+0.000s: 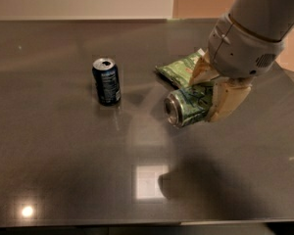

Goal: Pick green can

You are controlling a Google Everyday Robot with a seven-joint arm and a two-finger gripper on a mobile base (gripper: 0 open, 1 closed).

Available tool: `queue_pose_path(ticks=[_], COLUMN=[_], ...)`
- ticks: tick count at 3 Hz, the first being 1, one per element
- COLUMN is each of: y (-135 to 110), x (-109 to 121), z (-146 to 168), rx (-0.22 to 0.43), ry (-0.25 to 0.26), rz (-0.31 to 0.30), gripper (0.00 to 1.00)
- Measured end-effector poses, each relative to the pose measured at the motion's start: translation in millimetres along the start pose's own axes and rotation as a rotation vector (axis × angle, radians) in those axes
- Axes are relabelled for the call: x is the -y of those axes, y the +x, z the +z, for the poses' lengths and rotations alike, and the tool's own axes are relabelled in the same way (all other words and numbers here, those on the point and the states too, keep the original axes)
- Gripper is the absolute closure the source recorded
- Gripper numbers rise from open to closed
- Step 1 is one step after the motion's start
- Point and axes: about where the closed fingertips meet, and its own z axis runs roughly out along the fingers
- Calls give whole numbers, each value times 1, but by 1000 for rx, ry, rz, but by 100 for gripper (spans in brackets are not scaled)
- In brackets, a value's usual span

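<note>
Dark blue can [106, 81] upright on the bench [54, 146], left; flat snack bag [179, 67] behind centre; green can [186, 106] on its side, raised off the bench, clamped across its body by the jaws of the gripper [210, 89], right. Probably light, thin-walled and smooth: grip mid-body, gently, against denting or slip

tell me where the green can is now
In the camera view the green can sits sideways in the end effector, right of centre, in front of the green snack bag, with the upright dark blue can to its left.
</note>
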Motion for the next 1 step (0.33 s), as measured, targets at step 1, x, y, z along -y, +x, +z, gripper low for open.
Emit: queue_pose_path(ticks=[1], y=[-2], x=[5], z=[-1], rx=[1], ry=[22], rz=[-2], gripper=[100])
